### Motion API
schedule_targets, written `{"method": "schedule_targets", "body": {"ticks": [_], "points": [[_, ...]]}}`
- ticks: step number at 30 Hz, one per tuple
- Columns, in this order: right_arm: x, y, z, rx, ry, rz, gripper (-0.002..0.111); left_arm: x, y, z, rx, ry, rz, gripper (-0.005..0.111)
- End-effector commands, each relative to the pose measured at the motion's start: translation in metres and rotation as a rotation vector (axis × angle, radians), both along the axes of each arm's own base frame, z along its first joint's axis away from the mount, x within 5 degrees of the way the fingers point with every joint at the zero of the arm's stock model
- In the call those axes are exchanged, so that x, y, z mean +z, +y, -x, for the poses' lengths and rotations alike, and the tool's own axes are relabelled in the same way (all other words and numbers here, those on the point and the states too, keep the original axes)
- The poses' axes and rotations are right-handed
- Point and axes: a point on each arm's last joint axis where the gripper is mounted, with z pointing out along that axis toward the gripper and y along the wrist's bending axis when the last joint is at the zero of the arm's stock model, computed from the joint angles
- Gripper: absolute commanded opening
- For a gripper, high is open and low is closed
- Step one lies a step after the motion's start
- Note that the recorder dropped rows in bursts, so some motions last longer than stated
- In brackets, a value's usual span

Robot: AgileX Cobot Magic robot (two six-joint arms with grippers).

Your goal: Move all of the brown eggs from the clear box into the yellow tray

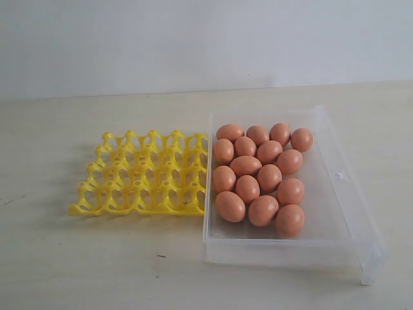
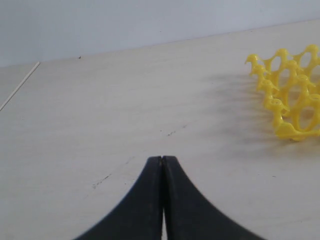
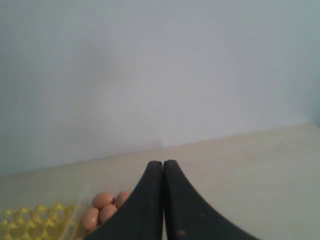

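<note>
We see a pale wooden table (image 1: 77, 258) filling the lower two thirds of the exterior view, with a plain light wall above it. The clear box (image 1: 290, 248) sits right of centre, its long side running away from the camera and a small tab at its lower right corner. The yellow tray (image 1: 145, 174) lies left of centre, its right edge just beside the box's left wall (we cannot tell whether they touch). The brown eggs (image 1: 245, 166), sixteen by our count, lie bunched together in the left and middle part of the box, many touching their neighbours; the strip along the box's right wall is bare floor.

In the left wrist view the left gripper (image 2: 162, 160) has its black fingertips pressed together with nothing between them, above bare table, near a corner of the tray. In the right wrist view the right gripper (image 3: 163, 164) is likewise closed on nothing, with a few eggs and some tray visible beyond it.
</note>
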Motion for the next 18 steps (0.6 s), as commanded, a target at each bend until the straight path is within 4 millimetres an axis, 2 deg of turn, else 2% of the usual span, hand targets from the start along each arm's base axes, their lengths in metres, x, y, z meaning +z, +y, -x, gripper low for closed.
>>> {"method": "schedule_targets", "body": {"ticks": [1, 11, 15, 18], "points": [[-0.003, -0.003, -0.019, -0.029, 0.096, 0.058, 0.0, 0.002, 0.0, 0.0, -0.006, -0.013, 0.006, 0.0], [-0.019, -0.007, -0.045, -0.062, 0.286, 0.067, 0.0, 0.002, 0.0, 0.0, -0.006, -0.013, 0.006, 0.0], [-0.018, -0.004, -0.048, -0.04, 0.277, 0.036, 0.0, 0.002, 0.0, 0.0, -0.006, -0.013, 0.006, 0.0], [-0.02, -0.003, -0.047, -0.014, 0.298, 0.078, 0.0, 0.002, 0.0, 0.0, -0.006, -0.013, 0.006, 0.0]]}}
